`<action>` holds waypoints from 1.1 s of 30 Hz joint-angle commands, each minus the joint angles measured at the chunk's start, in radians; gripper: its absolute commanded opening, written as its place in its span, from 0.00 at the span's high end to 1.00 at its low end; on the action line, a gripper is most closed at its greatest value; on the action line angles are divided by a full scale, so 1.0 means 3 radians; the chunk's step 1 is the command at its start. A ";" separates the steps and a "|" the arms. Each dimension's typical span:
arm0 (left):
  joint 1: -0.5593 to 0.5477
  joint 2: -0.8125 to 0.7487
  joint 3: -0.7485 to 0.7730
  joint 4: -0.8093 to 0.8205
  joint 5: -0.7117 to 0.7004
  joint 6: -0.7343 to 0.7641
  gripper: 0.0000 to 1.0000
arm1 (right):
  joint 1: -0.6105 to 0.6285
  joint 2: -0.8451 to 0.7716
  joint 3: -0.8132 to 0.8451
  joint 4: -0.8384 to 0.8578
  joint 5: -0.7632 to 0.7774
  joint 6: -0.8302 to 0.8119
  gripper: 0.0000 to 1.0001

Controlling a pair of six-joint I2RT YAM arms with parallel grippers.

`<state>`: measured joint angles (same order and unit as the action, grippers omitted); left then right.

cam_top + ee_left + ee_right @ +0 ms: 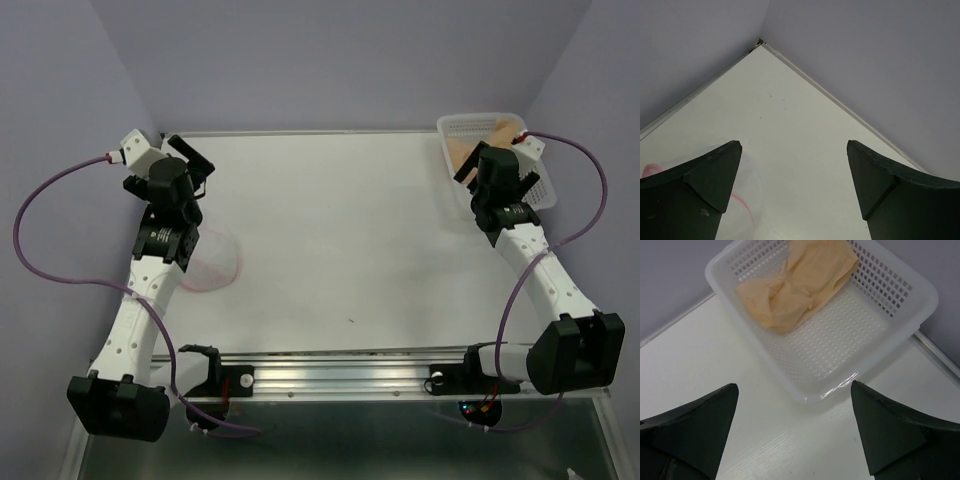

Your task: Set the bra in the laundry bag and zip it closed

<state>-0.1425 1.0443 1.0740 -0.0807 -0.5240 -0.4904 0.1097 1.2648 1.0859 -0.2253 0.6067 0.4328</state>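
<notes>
The right gripper [794, 386], jaws spread and empty, hovers just before the basket [927, 290]; the bra [795, 285] lies crumpled inside it. Well apart from the basket, the left gripper [794, 144], equally spread and empty, waits near the laundry bag [215, 262]. Picking, bagging and zipping all remain.

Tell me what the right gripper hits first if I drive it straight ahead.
Probably the white lattice basket, at its near wall or floor; the bra lies farther back inside it. The open right gripper points down into the basket, but depth is unclear from the wrist view.
</notes>
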 commanded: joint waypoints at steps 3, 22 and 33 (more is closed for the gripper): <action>-0.0006 0.0108 0.0117 0.0018 -0.0053 0.0075 0.01 | -0.0008 0.0094 0.0169 0.0372 0.0272 -0.0069 0.00; -0.0006 0.0446 0.0291 0.0223 0.0100 0.0162 0.01 | -0.0744 0.2185 0.1882 0.0240 -0.1003 0.0741 0.00; -0.0006 0.0701 0.0347 0.0371 0.0228 0.0193 0.01 | -0.0805 0.3126 0.2475 0.0204 -0.1199 0.1164 0.00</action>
<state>-0.1425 1.2503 1.1267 -0.0338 -0.4702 -0.4534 -0.1204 2.1654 1.7386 -0.1814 0.2756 0.6918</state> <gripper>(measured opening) 0.990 0.998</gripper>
